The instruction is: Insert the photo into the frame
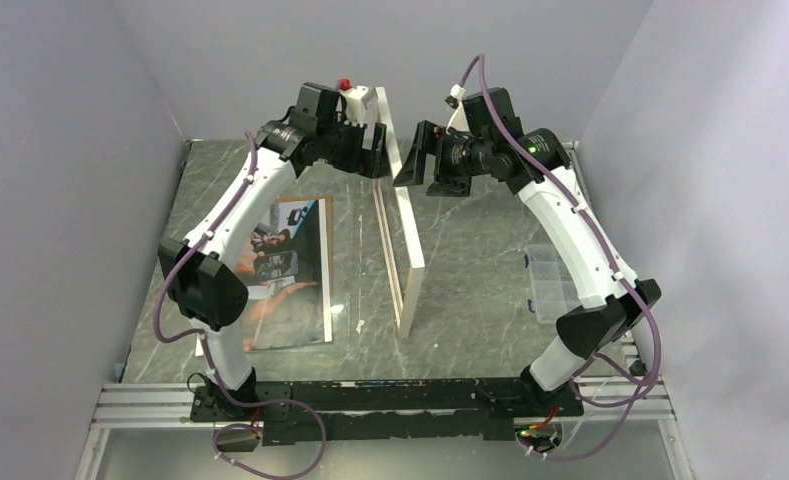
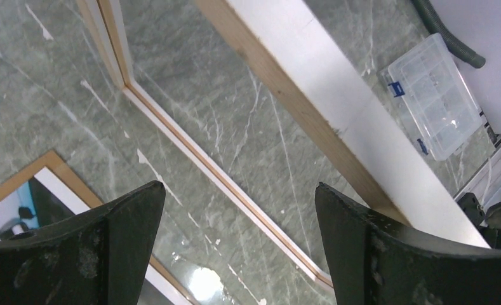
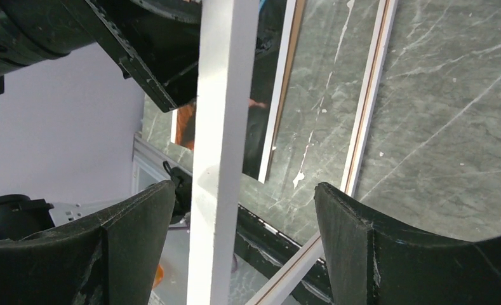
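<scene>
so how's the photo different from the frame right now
The photo lies flat on the table at the left; the frame stands up on its edge in the middle. The photo is a solid print in dark, orange and white tones; the frame is a white and pale wood outline, open inside. Both are rectangular.

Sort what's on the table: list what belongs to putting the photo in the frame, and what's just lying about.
For the job:
the photo, lying flat on the table
the frame, standing on edge

Lying about:
the clear plastic compartment box, over at the right side
</scene>
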Motion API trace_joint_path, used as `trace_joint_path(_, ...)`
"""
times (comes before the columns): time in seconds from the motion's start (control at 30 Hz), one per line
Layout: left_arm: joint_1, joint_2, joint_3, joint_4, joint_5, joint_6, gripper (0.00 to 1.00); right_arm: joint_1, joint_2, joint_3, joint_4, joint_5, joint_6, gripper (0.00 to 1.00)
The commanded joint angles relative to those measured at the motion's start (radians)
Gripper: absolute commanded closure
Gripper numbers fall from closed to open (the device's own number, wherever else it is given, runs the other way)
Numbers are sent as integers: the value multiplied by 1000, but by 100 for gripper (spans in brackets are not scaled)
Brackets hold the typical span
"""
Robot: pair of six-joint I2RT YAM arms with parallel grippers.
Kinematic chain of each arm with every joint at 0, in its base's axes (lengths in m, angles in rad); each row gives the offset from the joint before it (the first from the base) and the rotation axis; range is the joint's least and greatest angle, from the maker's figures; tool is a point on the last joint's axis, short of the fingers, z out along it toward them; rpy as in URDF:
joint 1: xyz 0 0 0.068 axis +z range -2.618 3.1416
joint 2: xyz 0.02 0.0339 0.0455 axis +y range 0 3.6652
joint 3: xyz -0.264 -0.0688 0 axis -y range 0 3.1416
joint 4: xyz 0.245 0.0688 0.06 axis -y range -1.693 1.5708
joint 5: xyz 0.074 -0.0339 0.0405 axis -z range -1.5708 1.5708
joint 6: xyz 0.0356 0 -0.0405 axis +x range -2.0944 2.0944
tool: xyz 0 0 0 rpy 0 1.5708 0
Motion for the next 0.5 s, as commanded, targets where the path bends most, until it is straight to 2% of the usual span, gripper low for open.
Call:
trace_joint_path(0.0, -27, 42, 101, 13, -11, 3, 6, 1, -13, 36, 3, 11, -21, 15)
trace_joint_path(0.2, -34, 85, 146, -7, -11, 19, 6, 7, -13, 28, -14, 29, -29, 16)
trace_joint_path(0.3, -35, 83, 133, -4, -21, 28, 6, 7, 3, 42, -48, 61, -49, 20)
trace_joint_path(0.47, -27, 46, 76, -21, -69, 60, 6, 4, 17, 66, -128, 199, -101, 29)
